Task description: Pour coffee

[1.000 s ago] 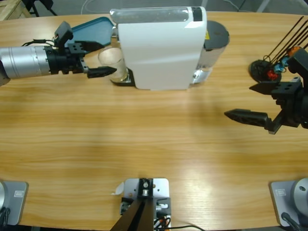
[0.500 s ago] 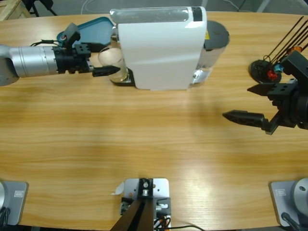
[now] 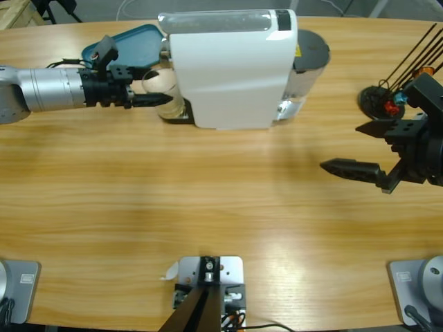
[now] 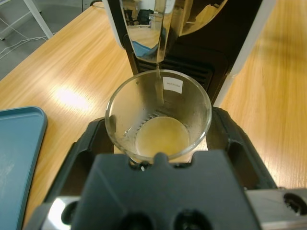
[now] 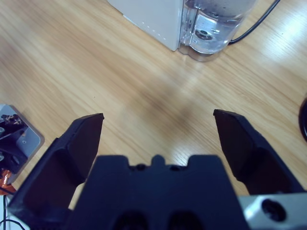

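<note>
- Nearest in the left wrist view, the left gripper (image 4: 158, 143) has its black jaws on either side of the clear glass tumbler (image 4: 158, 115); they look closed against its sides, though the contact itself is hidden under the glass rim.
- The coffee (image 4: 162, 138), a thin pale brown layer, lies in the bottom of the tumbler.
- A small white label (image 4: 172, 85) sits on the tumbler's far wall; its print is too small to read.
- Just above the tumbler hangs the shiny spout (image 4: 156, 28) of the coffee machine (image 3: 232, 69), with a thin stream running from it down into the glass.
- From above, most of the tumbler shows beside the machine's white body, partly covered by the left jaws.
- A teal tray (image 3: 131, 43) lies behind the left arm, partly hidden by it.
- The right gripper (image 5: 158, 139) hovers over bare wooden table (image 3: 208, 194), jaws wide apart and holding nothing, well apart from the machine.
- In the right wrist view the machine's clear water tank (image 5: 213, 24) is cut off at the top edge.
- At the far right edge, a black stand with small coloured capsules (image 3: 391, 102) is partly hidden behind the right arm.
</note>
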{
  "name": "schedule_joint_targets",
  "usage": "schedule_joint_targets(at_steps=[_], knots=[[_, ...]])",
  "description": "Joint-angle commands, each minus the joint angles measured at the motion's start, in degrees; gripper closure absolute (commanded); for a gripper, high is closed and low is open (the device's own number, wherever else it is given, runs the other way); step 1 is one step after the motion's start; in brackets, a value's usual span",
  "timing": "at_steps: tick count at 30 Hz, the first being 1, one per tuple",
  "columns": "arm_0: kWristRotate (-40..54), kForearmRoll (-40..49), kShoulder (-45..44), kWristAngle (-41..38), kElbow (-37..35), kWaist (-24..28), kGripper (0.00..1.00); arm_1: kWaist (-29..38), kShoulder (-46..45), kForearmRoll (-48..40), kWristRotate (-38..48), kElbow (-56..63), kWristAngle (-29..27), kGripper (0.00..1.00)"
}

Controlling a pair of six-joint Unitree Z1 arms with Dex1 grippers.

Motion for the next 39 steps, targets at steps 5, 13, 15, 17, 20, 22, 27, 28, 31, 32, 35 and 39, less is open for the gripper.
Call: schedule_joint_targets(at_steps=[5, 13, 15, 17, 20, 22, 27, 28, 31, 32, 35, 39], knots=[[-0.36, -3.32, -3.35, 1.15, 5.34, 2.98, 1.0, -0.61, 0.23, -0.18, -0.61, 1.28, -0.16, 0.0], [-4.47, -3.6, -9.43, 6.81, 5.11, 12.19, 1.0, -0.61, -0.12, -0.21, -0.61, 1.35, 0.47, 0.0], [-10.34, -3.53, -8.83, 11.36, 3.0, 13.86, 1.0, -0.61, -0.21, -0.18, -0.61, 1.35, 0.35, 0.0], [-14.4, -2.88, -7.6, 17.39, 0.4, 14.3, 1.0, -0.61, -0.25, -0.13, -0.61, 1.35, 0.35, 0.0], [-16.3, -0.56, -5.49, 23.12, -4.7, 14.09, 1.0, -0.61, -0.35, 0.08, -0.61, 1.31, 0.35, 0.0], [-17.41, 4.65, -3.75, 27.3, -8.43, 13.49, 1.0, -0.61, -0.05, 0.08, -0.61, 1.24, 0.26, 0.0], [-16.79, 10.34, 1.89, 31.94, -14.32, 11.96, 1.0, -0.61, 0.86, 0.0, -0.61, 1.14, 0.35, 0.0], [-16.44, 10.34, 3.3, 31.7, -15.39, 11.75, 1.0, -0.61, 1.14, -0.02, -0.61, 1.08, 0.35, 0.0], [-16.14, 10.66, 6.85, 31.21, -18.82, 11.38, 1.0, -0.61, 1.64, -0.18, -0.61, 1.08, 0.49, 0.0], [-16.14, 11.04, 7.68, 31.17, -19.85, 11.2, 1.0, -0.61, 1.64, -0.16, -0.61, 1.08, 0.44, 0.0], [-16.18, 12.92, 8.98, 31.52, -21.7, 10.45, 1.0, -0.64, 1.83, -0.18, -0.61, 1.08, 0.44, 0.0], [-16.14, 18.97, 9.05, 31.87, -24.23, 9.53, 1.0, -0.69, 2.85, -0.53, -0.68, 1.08, 0.49, 0.0]])
